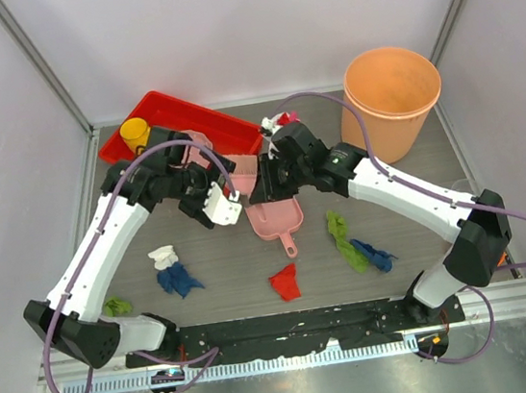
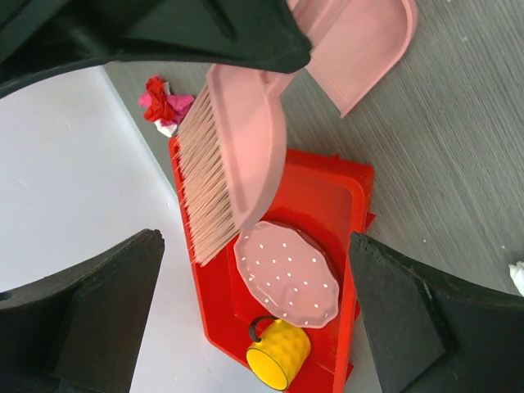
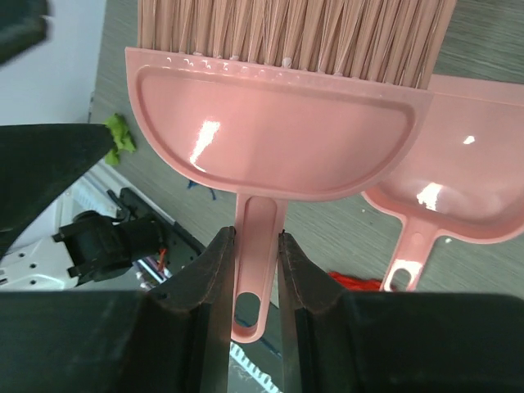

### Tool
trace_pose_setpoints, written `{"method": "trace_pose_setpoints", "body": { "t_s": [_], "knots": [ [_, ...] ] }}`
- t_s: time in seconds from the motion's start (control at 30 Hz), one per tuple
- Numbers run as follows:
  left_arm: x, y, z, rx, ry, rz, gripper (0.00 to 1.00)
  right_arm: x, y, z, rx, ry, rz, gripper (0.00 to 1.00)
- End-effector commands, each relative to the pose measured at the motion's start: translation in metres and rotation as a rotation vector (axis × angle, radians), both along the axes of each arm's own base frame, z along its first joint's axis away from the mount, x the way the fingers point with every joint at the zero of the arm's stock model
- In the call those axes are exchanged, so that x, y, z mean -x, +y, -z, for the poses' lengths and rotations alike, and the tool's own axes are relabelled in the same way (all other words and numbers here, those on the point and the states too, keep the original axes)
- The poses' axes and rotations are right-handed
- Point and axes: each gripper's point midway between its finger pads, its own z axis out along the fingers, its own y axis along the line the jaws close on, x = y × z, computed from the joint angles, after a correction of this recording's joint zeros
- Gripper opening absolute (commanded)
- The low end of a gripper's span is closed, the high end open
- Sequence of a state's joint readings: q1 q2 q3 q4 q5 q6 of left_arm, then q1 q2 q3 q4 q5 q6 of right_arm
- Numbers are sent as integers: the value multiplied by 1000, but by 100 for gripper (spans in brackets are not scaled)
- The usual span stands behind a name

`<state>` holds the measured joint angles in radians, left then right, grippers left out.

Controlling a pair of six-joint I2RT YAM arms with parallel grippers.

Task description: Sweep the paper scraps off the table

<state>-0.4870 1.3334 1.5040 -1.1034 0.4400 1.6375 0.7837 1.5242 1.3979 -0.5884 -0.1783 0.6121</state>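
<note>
Paper scraps lie on the table [image 1: 410, 206]: white [image 1: 164, 257] and blue [image 1: 177, 280] at the left, green [image 1: 115, 306] by the left arm's base, red [image 1: 285, 282] in front, green [image 1: 346, 234] and blue [image 1: 378, 257] at the right. A red-pink scrap [image 2: 164, 105] sits to the right of the tray. My right gripper [image 3: 255, 246] is shut on the handle of the pink brush [image 3: 278, 139], held above the table beside the pink dustpan [image 1: 276, 219]. Over the red tray hovers my left gripper [image 2: 258, 327], open with nothing between its fingers.
The red tray [image 1: 190, 119] at the back left holds a yellow mug [image 2: 278, 354] and a pink dotted plate [image 2: 286, 274]. An orange bucket [image 1: 393, 97] stands at the back right. Metal rails edge the table, with white walls behind.
</note>
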Motion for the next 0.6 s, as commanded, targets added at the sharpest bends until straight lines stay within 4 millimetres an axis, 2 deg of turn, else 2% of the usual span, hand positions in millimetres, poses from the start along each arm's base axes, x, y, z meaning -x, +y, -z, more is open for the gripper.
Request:
{"method": "trace_pose_setpoints", "body": {
  "t_s": [0.0, 0.2, 0.27, 0.3, 0.37, 0.47, 0.57],
  "knots": [
    [3, 4, 11, -88, -24, 61, 100, 2, 21, -64, -184, -90, -45, 1],
    [9, -11, 17, -116, -14, 70, 97, 5, 35, -77, -239, -95, -88, 1],
    [6, -12, 17, -122, -20, 43, 89, 8, 38, -82, -263, -99, -107, 1],
    [3, -12, 19, -130, -26, 35, 82, 10, 40, -88, -280, -110, -117, 1],
    [-9, -12, 15, -124, -69, -13, 76, 11, 39, -91, -282, -122, -114, 1],
    [-17, -12, 10, -126, -93, -32, 67, 13, 39, -94, -286, -127, -122, 1],
    [-23, -13, 5, -122, -123, -42, 49, 16, 41, -96, -298, -128, -137, 1]
  ]
}}
